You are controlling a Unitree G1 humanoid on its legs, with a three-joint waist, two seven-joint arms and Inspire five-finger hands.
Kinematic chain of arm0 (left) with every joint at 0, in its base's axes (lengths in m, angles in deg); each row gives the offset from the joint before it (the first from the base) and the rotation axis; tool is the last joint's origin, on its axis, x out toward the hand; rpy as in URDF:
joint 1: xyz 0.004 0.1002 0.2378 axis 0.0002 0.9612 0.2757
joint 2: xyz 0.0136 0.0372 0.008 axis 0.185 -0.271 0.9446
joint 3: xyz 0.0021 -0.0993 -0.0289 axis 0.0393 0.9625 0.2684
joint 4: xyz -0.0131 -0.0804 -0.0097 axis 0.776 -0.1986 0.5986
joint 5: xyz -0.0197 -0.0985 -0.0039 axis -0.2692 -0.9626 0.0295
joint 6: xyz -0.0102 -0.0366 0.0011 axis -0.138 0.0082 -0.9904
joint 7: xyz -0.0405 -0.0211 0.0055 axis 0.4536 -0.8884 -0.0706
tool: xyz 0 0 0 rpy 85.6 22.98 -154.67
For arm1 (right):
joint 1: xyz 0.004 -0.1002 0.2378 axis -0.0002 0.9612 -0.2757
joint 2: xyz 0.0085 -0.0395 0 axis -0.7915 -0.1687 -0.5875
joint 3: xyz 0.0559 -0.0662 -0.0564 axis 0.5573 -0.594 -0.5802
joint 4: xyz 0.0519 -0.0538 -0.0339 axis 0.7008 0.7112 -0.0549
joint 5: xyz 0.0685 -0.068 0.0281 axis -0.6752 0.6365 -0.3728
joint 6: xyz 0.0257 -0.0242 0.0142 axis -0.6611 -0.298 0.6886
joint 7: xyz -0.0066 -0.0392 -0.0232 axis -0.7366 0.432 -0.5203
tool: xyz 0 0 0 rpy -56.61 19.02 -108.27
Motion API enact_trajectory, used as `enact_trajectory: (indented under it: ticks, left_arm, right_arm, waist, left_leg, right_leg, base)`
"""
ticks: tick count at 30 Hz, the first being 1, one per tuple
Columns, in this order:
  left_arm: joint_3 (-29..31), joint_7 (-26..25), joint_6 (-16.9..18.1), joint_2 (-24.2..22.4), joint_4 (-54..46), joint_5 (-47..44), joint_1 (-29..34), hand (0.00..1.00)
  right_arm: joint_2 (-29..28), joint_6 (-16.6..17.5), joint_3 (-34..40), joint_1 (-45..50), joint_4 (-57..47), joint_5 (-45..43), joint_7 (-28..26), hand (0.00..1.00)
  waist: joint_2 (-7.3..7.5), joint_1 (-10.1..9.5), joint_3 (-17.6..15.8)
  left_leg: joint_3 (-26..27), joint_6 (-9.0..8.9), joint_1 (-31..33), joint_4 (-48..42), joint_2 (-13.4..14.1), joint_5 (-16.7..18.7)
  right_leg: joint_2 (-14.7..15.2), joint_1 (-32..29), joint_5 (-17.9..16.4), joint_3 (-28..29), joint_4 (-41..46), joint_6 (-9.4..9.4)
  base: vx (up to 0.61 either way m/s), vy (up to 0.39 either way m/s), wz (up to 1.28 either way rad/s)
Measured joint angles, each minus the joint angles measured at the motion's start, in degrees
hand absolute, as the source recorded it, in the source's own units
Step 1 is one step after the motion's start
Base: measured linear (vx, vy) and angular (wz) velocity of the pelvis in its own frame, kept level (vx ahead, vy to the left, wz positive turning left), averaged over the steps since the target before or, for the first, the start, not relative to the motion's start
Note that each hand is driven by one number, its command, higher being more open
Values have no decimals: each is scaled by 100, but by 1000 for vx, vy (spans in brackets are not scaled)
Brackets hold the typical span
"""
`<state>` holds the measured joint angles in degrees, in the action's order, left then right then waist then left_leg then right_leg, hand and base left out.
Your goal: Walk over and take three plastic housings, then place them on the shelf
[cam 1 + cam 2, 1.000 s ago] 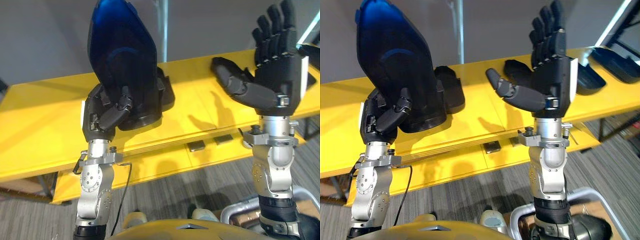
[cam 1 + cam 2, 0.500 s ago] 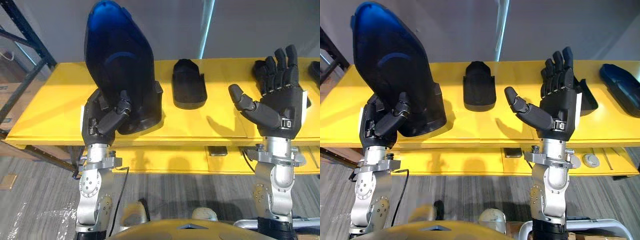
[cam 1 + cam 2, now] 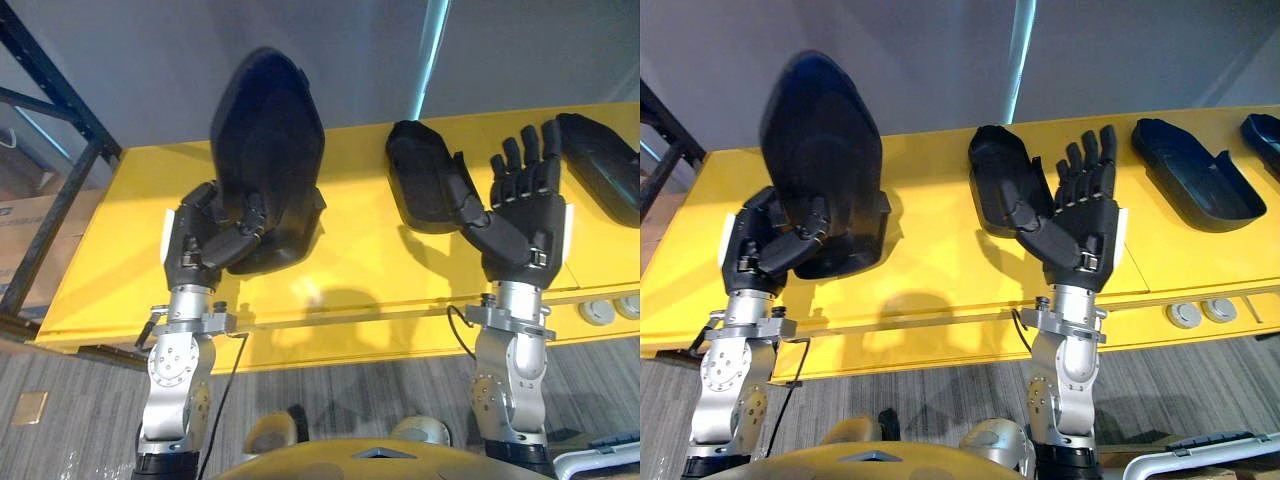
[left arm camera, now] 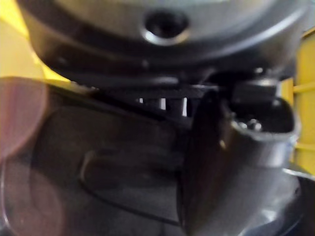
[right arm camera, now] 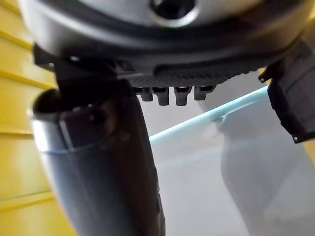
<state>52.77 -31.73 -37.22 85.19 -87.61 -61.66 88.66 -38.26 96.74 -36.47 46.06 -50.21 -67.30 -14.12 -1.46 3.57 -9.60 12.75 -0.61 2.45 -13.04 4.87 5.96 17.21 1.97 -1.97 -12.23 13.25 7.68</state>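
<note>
- The plastic housing (image 3: pixel 265 150) you carry stands upright in your left hand (image 3: pixel 205 240), up over the yellow shelf (image 3: pixel 110 260) and not set down yet
- The left fingers and thumb curl round its low end, so it cannot slip or tip
- Your right hand (image 3: pixel 520 225) is up with its fingers straight and spread, holding nothing, so it is free to help
- A second housing (image 3: pixel 418 185) lies flat on the shelf just behind that hand, and a third housing (image 3: pixel 605 165) lies further right
- I think your next job is lowering the held one onto a bare yellow spot

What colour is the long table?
Bright yellow. The table shows best in the right eye view.
</note>
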Motion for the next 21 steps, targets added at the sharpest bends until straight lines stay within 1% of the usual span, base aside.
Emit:
enact_trajectory:
  ticks: [1, 2, 3, 4, 5, 8, 12, 14, 15, 16, 18, 19, 20, 21]
  left_arm:
    - [-16, -27, -1, -9, -5, -11, -56, 0]
    - [-58, -75, -1, -31, -31, -139, -104, 0]
    - [-97, -115, -1, -91, -49, -174, -100, 0]
    - [-194, -198, -4, -197, -57, -188, -98, 0]
    - [-376, -230, -5, -255, -58, -176, -74, 0]
    - [-589, -188, -24, -286, -75, -206, -26, 0]
    - [-498, -169, -76, -362, -313, -511, -12, 0]
    - [-327, -164, -155, -364, -568, -663, -11, 0]
    - [-282, -166, -225, -365, -643, -674, -12, 0]
    - [-194, -168, -391, -363, -786, -740, -11, 0]
    - [-65, -183, -607, -362, -865, -888, -11, 0]
    - [22, -213, -792, -360, -865, -899, -14, 0]
    - [40, -252, -899, -357, -865, -901, -14, 0]
    - [60, -321, -1105, -355, -863, -911, -13, 0]
  right_arm:
    - [4, 0, 1, 3, -1, -4, -27, 100]
    - [11, 2, 7, -5, -5, -8, -68, 100]
    - [12, 2, 15, -14, -9, -7, -96, 100]
    - [-2, 1, 51, 11, -9, -10, -106, 100]
    - [4, 1, 105, 36, -8, -12, -98, 100]
    - [73, 0, 159, 4, -12, 111, -7, 100]
    - [250, -18, 300, -5, -68, 465, 23, 100]
    - [264, -98, 445, 22, -349, 576, 21, 100]
    - [263, -104, 482, 49, -425, 569, 11, 100]
    - [262, -110, 554, 115, -593, 564, -3, 100]
    - [264, -134, 605, 158, -753, 564, -55, 100]
    - [264, -168, 602, 162, -783, 564, -89, 100]
    - [265, -191, 601, 169, -786, 564, -101, 100]
    - [266, -261, 599, 179, -786, 563, -117, 100]
  waist:
    - [5, 4, 4]
    - [15, -6, 14]
    - [3, -13, 13]
    - [-15, 25, 19]
    - [-18, 58, 20]
    - [-31, 91, 28]
    - [-53, 111, 31]
    - [-71, 131, 33]
    - [-77, 133, 39]
    - [-91, 150, 47]
    - [-97, 149, 54]
    - [-105, 173, 60]
    - [-108, 186, 63]
    - [-112, 204, 66]
  left_leg:
    - [-5, -5, -5, 53, 9, -24]
    - [26, -11, -3, 106, -15, -31]
    - [56, -16, -2, 134, -64, -31]
    - [18, -68, -5, 225, -106, -68]
    - [-17, -66, -42, 325, -123, -129]
    - [-60, -139, -201, 650, -112, -296]
    - [9, -199, -408, 967, -80, -457]
    - [83, -226, -497, 1087, -77, -513]
    - [95, -230, -515, 1123, -79, -528]
    - [104, -233, -524, 1170, -88, -560]
    - [172, -241, -582, 1306, -113, -620]
    - [202, -247, -600, 1389, -117, -678]
    - [216, -248, -608, 1435, -119, -714]
    - [228, -249, -613, 1521, -121, -780]
  right_leg:
    - [-235, 14, -150, 48, -113, -25]
    - [-464, 149, -190, -16, -482, -148]
    - [-458, 182, -147, -30, -620, -161]
    - [-445, 222, -120, -23, -734, -138]
    - [-442, 256, -120, -49, -786, -138]
    - [-486, 323, -120, -101, -836, -138]
    - [-545, 340, -120, -41, -837, -138]
    - [-552, 336, -121, 0, -849, -138]
    - [-553, 335, -121, 0, -855, -138]
    - [-548, 330, -121, 0, -864, -139]
    - [-544, 332, -121, 9, -941, -137]
    - [-548, 322, -98, 12, -977, -99]
    - [-552, 319, -86, 10, -995, -80]
    - [-564, 306, -62, 9, -1041, -48]
  base:
    - [90, -59, 2]
    - [52, -19, -16]
    - [49, 23, -10]
    - [43, 28, 6]
    - [39, 20, 15]
    - [8, -55, 9]
    - [-41, -37, -10]
    - [-65, -9, -18]
    - [-76, -4, -11]
    - [-78, 2, -7]
    - [-78, 5, -11]
    - [-68, 0, -8]
    - [-81, -3, -2]
    - [-77, -5, 3]
